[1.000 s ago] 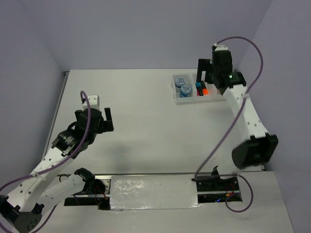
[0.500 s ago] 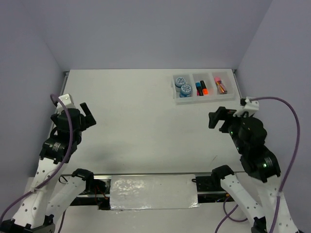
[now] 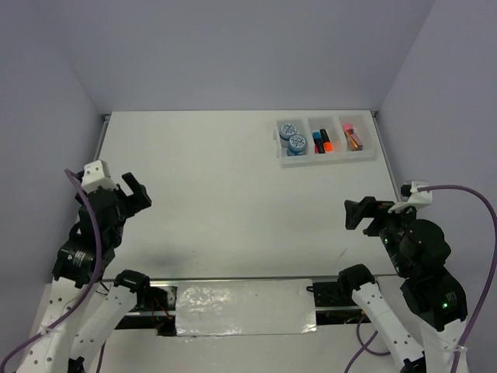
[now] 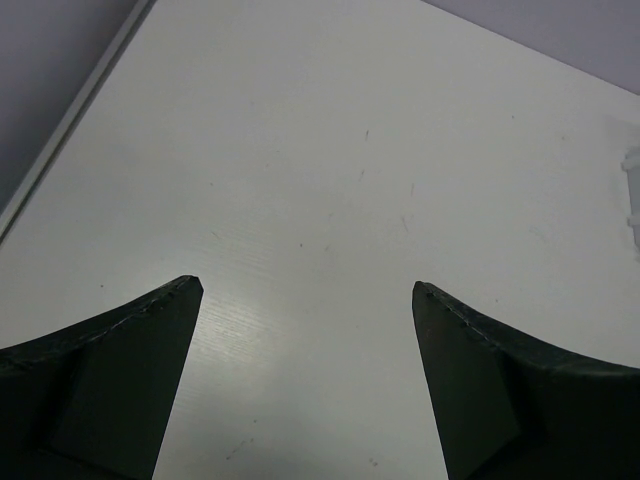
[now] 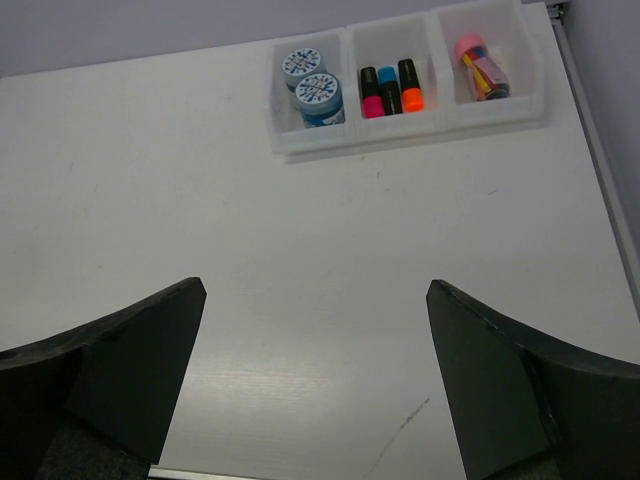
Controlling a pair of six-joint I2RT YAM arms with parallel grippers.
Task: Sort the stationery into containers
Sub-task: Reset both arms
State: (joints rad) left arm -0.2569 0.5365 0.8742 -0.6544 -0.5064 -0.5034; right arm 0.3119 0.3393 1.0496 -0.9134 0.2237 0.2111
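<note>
Sorted by kind in tray (image 3: 326, 160): tubs (image 3: 292, 137), highlighters (image 3: 322, 141), eraser (image 3: 353, 137); hence left gripper (image 3: 137, 191) and right gripper (image 3: 352, 214) parked, jaws apart, empty.

White tray (image 5: 400, 133) holds blue-and-white tubs (image 5: 318, 96), pink patterned eraser (image 5: 479, 71).

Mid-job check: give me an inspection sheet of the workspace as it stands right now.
Surface: white table, faint scuffs.
Job's things: three-compartment tray far right; two tubs in left compartment, three highlighters in middle, pink eraser in right.
Clutter: nothing seen.
Pincers: left pincer and right pincer open, empty, over the table.
Cables: left arm's purple cable, right arm's purple cable, both away from tray.
Surroundings: plain lilac walls.
</note>
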